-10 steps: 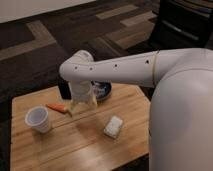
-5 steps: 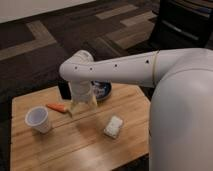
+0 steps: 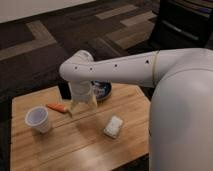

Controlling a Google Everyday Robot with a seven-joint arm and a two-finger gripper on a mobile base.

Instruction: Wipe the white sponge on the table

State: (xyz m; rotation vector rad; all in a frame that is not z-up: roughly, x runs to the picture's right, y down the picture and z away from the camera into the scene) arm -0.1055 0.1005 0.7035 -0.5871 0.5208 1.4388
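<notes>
so the pincer (image 3: 82, 104) hangs fingers-down and spread apart over the back of the tabletop (image 3: 75, 147), just beside an orange carrot-looking thing (image 3: 58, 107). white sponge (image 3: 113, 126) lies flat nearer the front edge, untouched. white cup (image 3: 38, 119) stands apart from it, dark bowl (image 3: 103, 90) behind the arm.

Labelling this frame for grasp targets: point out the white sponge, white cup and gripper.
Small white bumpy sponge pad (image 3: 113, 126): camera view, top face centre.
White plastic cup (image 3: 37, 119): camera view, its mouth.
Two-finger gripper (image 3: 82, 107): camera view, between fingertips, above light-brown wooden table (image 3: 90, 150).
</notes>
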